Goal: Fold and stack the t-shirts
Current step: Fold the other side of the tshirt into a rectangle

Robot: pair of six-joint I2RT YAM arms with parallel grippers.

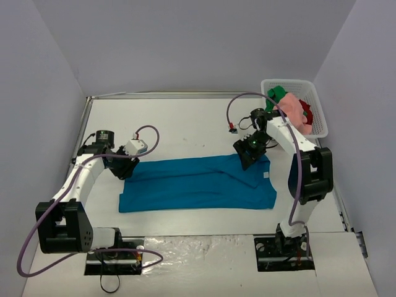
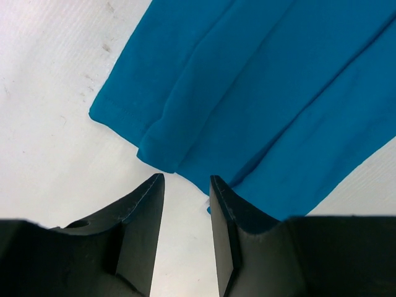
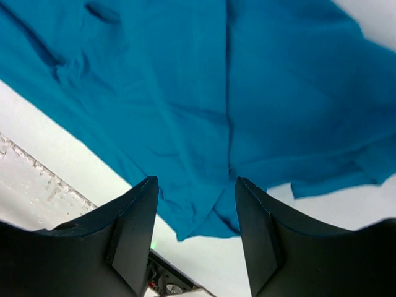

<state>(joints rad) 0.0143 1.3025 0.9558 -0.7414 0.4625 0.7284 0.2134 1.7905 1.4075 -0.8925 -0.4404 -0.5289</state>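
Teal-blue t-shirt (image 1: 198, 184) lying flat in the middle of the white table (image 1: 185, 120), laid out as a long band from left to right in the top view. Seen close in the left wrist view (image 2: 278, 93): a lengthwise fold, two layers ending in a stepped corner on the bare table. Seen in the right wrist view (image 3: 216, 93): soft wrinkles and one straight crease down the cloth.

Pink t-shirt (image 1: 296, 112), green t-shirt (image 1: 276, 96) and red t-shirt (image 1: 306, 109) heaped together in the white mesh basket (image 1: 317, 132) at the far right corner of the table, well apart from the teal-blue one.

Left gripper (image 1: 122, 169) at the left end of the teal-blue t-shirt. Jaws parted, nothing between them; only white table visible in the gap (image 2: 185, 179), with the corner of the cloth just beyond the tips.

Right gripper (image 1: 249, 161) over the right part of the shirt, near its far edge. Jaws parted here too (image 3: 195, 182), wider, with no cloth pinched; blue fabric visible below through the gap. These tips are above the cloth, not touching it.
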